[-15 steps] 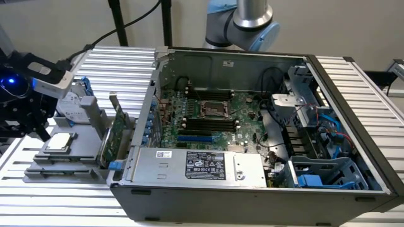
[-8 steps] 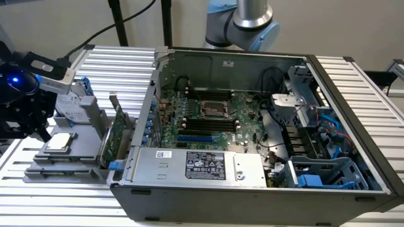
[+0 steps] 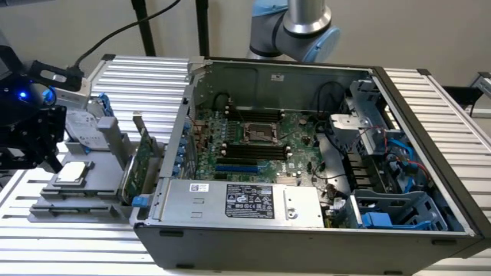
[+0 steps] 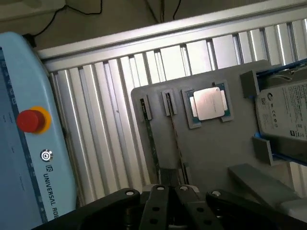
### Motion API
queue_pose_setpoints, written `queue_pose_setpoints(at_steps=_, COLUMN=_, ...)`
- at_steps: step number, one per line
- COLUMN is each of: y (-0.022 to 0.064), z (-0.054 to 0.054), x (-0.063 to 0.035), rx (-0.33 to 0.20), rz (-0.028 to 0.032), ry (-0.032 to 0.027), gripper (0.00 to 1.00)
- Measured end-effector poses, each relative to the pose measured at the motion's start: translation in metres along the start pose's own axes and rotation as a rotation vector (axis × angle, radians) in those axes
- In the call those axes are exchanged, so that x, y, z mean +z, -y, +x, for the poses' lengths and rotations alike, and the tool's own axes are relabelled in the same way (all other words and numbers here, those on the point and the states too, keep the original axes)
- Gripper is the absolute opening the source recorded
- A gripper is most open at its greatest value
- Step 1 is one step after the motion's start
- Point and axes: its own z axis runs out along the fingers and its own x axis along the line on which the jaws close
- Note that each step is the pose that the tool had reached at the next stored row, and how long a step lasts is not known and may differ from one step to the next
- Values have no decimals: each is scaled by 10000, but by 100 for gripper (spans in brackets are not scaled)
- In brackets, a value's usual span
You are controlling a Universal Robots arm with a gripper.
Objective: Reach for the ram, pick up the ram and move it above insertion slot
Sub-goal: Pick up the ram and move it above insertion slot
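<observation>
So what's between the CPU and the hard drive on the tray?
In the wrist view, bare grey tray lies between the CPU and the hard drive, plus two small raised grey blocks at the drive's edge.

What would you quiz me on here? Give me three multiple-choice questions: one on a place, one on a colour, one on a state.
1. Where does the square silver chip lie?
A. on the grey holder plate
B. on a wooden shelf
C. in a cardboard box

2. What colour is the round button on the pendant?
A. green
B. red
C. white

3. How is the computer case?
A. shut
B. open, motherboard showing
C. wrapped in plastic

Answers:
1 A: it sits in the plate's recess, beside the hard drive.
2 B: red on a yellow ring.
3 B: the side is off.
</observation>
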Motion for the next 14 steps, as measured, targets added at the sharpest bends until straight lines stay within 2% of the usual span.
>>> queue_pose_setpoints(at_steps=11, y=0, z=0, x=-1, rx=-2000, rz=58, ry=-51, gripper=11)
queue_pose_setpoints(at_steps=14, y=-13, z=2, x=0, rx=-2309, rz=67, ry=-53, gripper=11)
